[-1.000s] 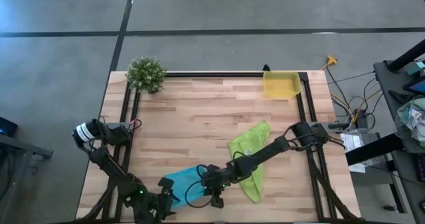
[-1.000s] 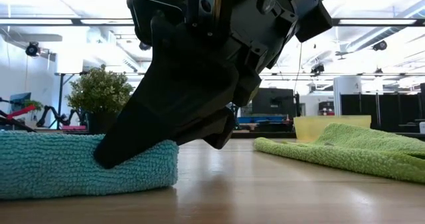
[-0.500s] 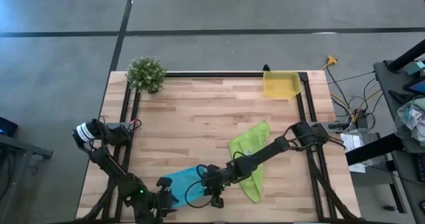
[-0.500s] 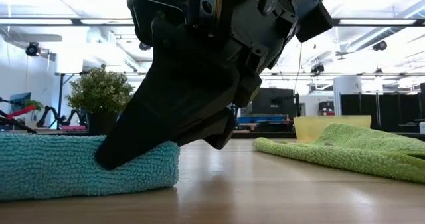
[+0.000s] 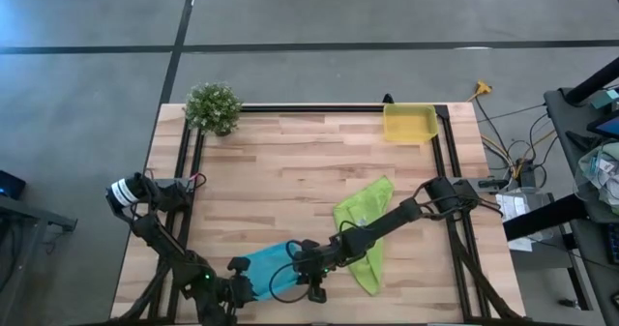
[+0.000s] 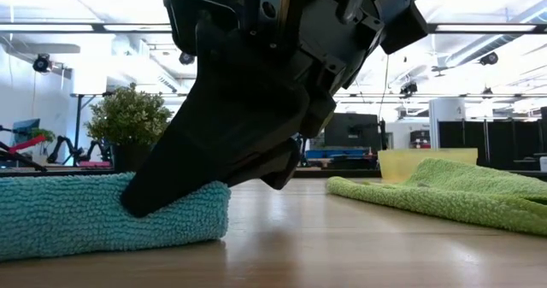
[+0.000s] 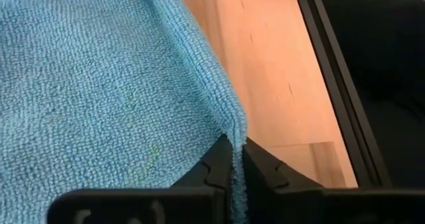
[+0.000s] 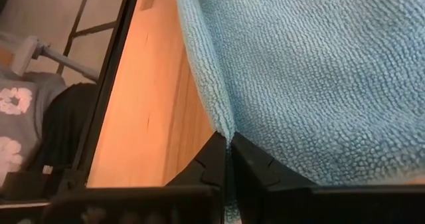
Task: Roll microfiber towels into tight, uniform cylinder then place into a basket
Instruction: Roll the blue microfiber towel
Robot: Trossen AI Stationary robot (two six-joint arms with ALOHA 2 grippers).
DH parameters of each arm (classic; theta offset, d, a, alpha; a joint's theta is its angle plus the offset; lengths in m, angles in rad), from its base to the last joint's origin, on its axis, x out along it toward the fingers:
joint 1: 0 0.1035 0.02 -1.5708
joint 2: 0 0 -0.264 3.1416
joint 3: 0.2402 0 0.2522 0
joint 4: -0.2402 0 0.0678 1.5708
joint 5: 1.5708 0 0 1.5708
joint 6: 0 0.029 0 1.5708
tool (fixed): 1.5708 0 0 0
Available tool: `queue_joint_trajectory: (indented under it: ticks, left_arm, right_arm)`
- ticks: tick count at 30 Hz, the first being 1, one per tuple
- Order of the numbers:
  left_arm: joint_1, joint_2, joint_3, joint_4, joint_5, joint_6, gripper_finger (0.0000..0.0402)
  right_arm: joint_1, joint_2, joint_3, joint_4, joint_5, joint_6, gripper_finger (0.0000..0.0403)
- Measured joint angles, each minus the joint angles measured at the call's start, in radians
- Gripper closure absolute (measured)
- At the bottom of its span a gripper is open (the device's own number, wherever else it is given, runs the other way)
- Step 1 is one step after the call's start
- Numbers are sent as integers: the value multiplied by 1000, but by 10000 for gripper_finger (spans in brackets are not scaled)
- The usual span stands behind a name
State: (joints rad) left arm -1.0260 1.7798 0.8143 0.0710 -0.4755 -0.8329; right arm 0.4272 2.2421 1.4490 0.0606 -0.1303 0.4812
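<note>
Overhead: straight down on whole table (image 5: 309, 171), plant (image 5: 213, 106) and basket (image 5: 408, 123) along far edge. Low: at tabletop height, level across, very near blue towel (image 6: 102, 215), facing room behind. Wrist views: pressed close against same towel (image 7: 86, 91), each looking along a pinched edge. Shared by all four: blue towel at near edge

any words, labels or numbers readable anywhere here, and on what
None can be read. The blue towel, green towel, yellow basket and wooden table show no print. Screens and signs in the room behind in the low view are too small and blurred to read.
</note>
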Motion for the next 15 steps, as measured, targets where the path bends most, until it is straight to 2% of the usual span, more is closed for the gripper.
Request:
queue_joint_trajectory:
  ticks: [6,15]
  left_arm:
    - [-6,0,-5,21,12,1,400]
    - [-21,0,-10,52,25,27,401]
  right_arm:
    - [8,-5,0,1,1,-76,356]
    - [29,-50,3,7,9,-197,272]
